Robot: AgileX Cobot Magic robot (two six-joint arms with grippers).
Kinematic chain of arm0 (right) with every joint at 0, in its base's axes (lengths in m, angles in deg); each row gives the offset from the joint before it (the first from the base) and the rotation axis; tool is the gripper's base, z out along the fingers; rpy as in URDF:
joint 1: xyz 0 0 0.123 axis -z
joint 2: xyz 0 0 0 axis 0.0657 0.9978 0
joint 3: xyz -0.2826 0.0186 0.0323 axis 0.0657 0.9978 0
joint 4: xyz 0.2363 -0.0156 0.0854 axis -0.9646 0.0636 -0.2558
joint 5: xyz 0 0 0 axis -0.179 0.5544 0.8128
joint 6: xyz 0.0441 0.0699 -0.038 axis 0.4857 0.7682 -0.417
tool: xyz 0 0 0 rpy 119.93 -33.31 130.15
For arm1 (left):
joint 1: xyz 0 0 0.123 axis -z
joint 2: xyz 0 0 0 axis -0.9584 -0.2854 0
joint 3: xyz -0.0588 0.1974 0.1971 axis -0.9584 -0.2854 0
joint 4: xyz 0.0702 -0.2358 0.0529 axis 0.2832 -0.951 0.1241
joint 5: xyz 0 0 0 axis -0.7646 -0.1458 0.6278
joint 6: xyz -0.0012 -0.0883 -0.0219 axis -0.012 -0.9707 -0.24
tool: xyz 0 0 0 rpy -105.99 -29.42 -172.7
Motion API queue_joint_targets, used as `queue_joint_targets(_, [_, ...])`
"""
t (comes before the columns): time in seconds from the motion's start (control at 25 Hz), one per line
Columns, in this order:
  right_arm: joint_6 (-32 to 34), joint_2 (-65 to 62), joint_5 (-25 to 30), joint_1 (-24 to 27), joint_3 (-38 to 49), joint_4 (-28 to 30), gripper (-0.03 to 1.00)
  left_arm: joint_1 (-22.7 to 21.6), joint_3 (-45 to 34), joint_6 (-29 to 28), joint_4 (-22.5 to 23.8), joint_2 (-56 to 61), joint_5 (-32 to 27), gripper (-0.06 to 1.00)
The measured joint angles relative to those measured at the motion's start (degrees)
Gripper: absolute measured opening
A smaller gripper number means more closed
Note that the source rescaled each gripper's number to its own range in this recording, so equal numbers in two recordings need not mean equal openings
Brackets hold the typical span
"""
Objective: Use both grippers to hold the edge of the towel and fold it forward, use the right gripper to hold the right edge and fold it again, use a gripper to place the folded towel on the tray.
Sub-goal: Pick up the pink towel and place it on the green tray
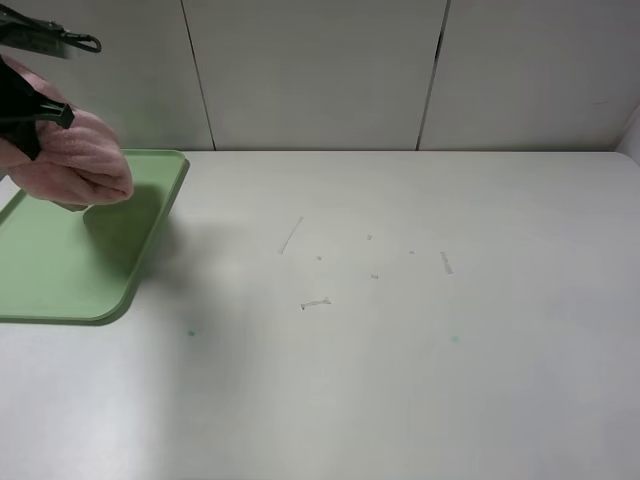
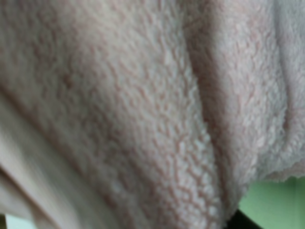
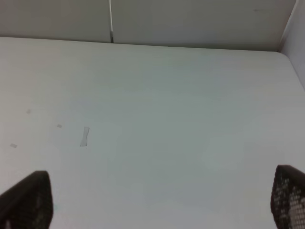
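At the far left of the scene my left gripper (image 1: pixel 25 110) was clamped on the towel (image 1: pixel 75 160), its black body only partly in view at the picture's edge. The towel hung bunched below and to the right of that gripper, raised over the far part of the tray (image 1: pixel 120 290), throwing a shadow on the green surface beneath. Whether its lowest fold touched the tray I could not tell. Its bundle ran roughly left to right, rounded at the right end. From my left wrist the towel (image 2: pixel 143 114) filled nearly the whole view: pink plush terry, nubbly, folded into deep soft ridges, with a sliver of the tray (image 2: pixel 276 205) showing past it.

The tray was flat, light green plastic, rectangular with rounded corners and a low raised rim, its long side running from near to far, angled slightly.

Right of it lay the table (image 1: pixel 400 350), pale and matte, marked by a few small scuffs.

My right gripper (image 3: pixel 162 200) stood wide open above that bare table, well apart from towel and tray, only its two dark fingertips (image 3: pixel 28 198) showing.
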Motion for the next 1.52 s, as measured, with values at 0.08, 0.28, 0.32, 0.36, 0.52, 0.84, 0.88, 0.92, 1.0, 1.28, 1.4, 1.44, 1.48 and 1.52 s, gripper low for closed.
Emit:
queue_joint_targets(0.08, [0.0,0.0,0.0,0.0,0.0,0.0,1.00,0.0,-2.0,0.0,0.0,0.0,1.9,0.17])
queue_joint_targets(0.28, [0.0,0.0,0.0,0.0,0.0,0.0,1.00,0.0,-6.9,-0.3,-0.3,0.0,7.1,0.17])
queue_joint_targets(0.32, [0.0,0.0,0.0,0.0,0.0,0.0,1.00,0.0,-7.8,-0.3,-0.5,0.0,8.0,0.17])
queue_joint_targets(0.36, [0.0,0.0,0.0,0.0,0.0,0.0,1.00,0.0,-8.5,-0.5,-0.6,0.0,8.9,0.17])
queue_joint_targets(0.52, [0.0,0.0,0.0,0.0,0.0,0.0,1.00,0.0,-12.2,-0.8,-0.7,0.0,12.2,0.17])
queue_joint_targets(0.84, [0.0,0.0,0.0,0.0,0.0,0.0,1.00,0.0,-17.5,-2.4,-0.5,0.0,16.0,0.17])
queue_joint_targets(0.88, [0.0,0.0,0.0,0.0,0.0,0.0,1.00,-0.1,-17.8,-2.5,-0.5,0.0,16.0,0.17])
queue_joint_targets(0.92, [0.0,0.0,0.0,0.0,0.0,0.0,1.00,-0.2,-18.2,-2.5,-0.2,0.0,16.1,0.17])
queue_joint_targets(1.0, [0.0,0.0,0.0,0.0,0.0,0.0,1.00,-0.6,-19.1,-2.6,0.4,0.0,16.1,0.17])
queue_joint_targets(1.28, [0.0,0.0,0.0,0.0,0.0,0.0,1.00,-1.1,-20.2,-2.7,0.9,0.0,16.0,0.17])
queue_joint_targets(1.4, [0.0,0.0,0.0,0.0,0.0,0.0,1.00,-1.1,-20.2,-2.8,0.9,0.0,16.0,0.17])
queue_joint_targets(1.44, [0.0,0.0,0.0,0.0,0.0,0.0,1.00,-1.1,-20.2,-2.8,0.9,0.0,16.0,0.17])
queue_joint_targets(1.48, [0.0,0.0,0.0,0.0,0.0,0.0,1.00,-1.1,-20.2,-2.8,0.9,0.0,16.0,0.17])
queue_joint_targets(1.52, [0.0,0.0,0.0,0.0,0.0,0.0,1.00,-1.1,-20.2,-2.8,1.0,0.0,16.0,0.20])
